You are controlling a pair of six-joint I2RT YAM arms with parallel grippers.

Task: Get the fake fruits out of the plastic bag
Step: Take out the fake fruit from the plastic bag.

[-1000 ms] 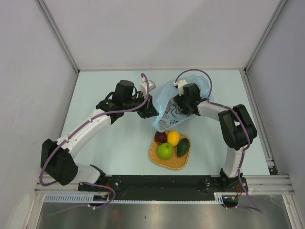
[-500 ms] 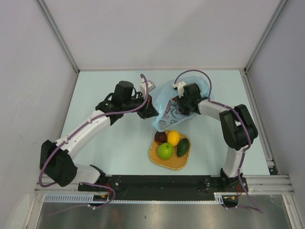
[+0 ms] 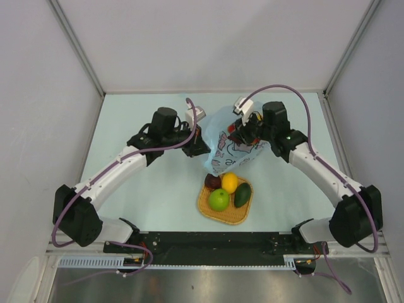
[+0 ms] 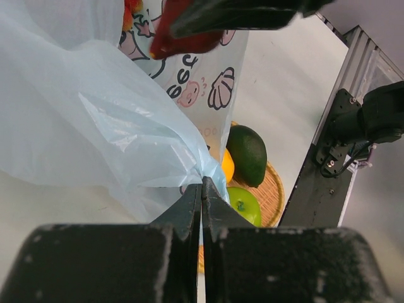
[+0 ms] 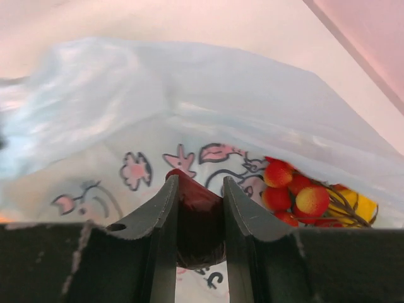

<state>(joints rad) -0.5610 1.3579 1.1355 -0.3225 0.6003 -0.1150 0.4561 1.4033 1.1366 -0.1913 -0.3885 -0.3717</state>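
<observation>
My left gripper [image 4: 202, 189] was pinched flat on a fold of the plastic bag [image 4: 95, 120], gripping the pale blue film at the bag's nine o'clock edge. My right gripper [image 5: 200, 183] was narrowed around a dark plum [image 5: 199, 221], a jaw pressing each side, with the printed film right behind it. Red berries [image 5: 293, 194] lay inside the bag at the plum's three o'clock. At the bag's six o'clock, the woven tray [image 3: 205, 211] carried a second plum [image 3: 213, 182], lemon [image 3: 230, 182], green apple [image 3: 219, 199] and avocado [image 3: 243, 195].

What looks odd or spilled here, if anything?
Nothing looks spilled or broken. The left jaws pinch the plastic bag, the right jaws grip a dark red plum, and four fruits sit neatly in the woven tray.
</observation>
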